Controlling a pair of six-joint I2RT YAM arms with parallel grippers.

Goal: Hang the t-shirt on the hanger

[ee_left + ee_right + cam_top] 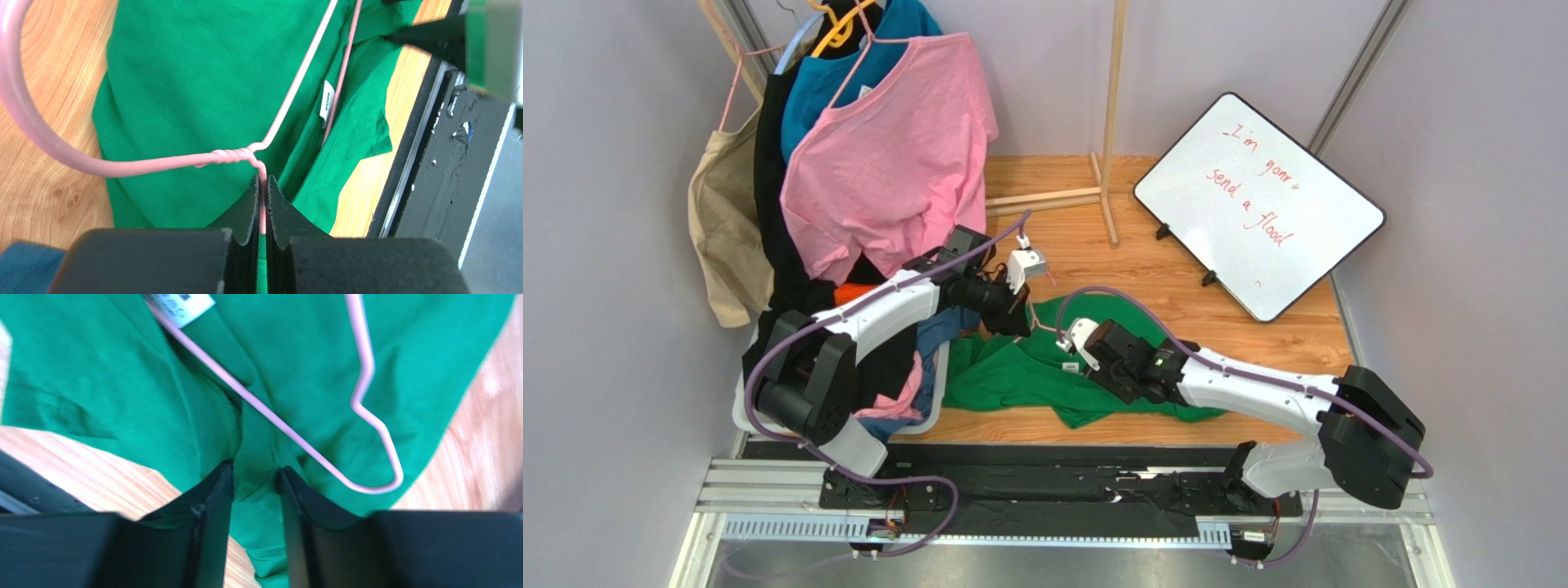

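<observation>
The bright green t-shirt [1063, 374] lies crumpled on the wooden table between both arms. The pale-pink wire hanger [184, 162] lies over it, its hook curving off to the left in the left wrist view. My left gripper [263, 179] is shut on the hanger wire just below the twisted neck; in the top view it [1016, 312] is over the shirt's upper left. My right gripper [255, 470] is closing on a fold of the shirt's collar [251, 447], next to one hanger corner [380, 481]. The white neck label [327, 101] shows beside the wire.
A pink t-shirt [891, 159], a teal-blue shirt [817, 86] and a yellow-orange hanger [844, 25] hang on the rack at the back left. A white basket [938, 392] of clothes stands left of the green shirt. A whiteboard [1259, 202] leans at the back right. A black rail [1075, 484] runs along the near edge.
</observation>
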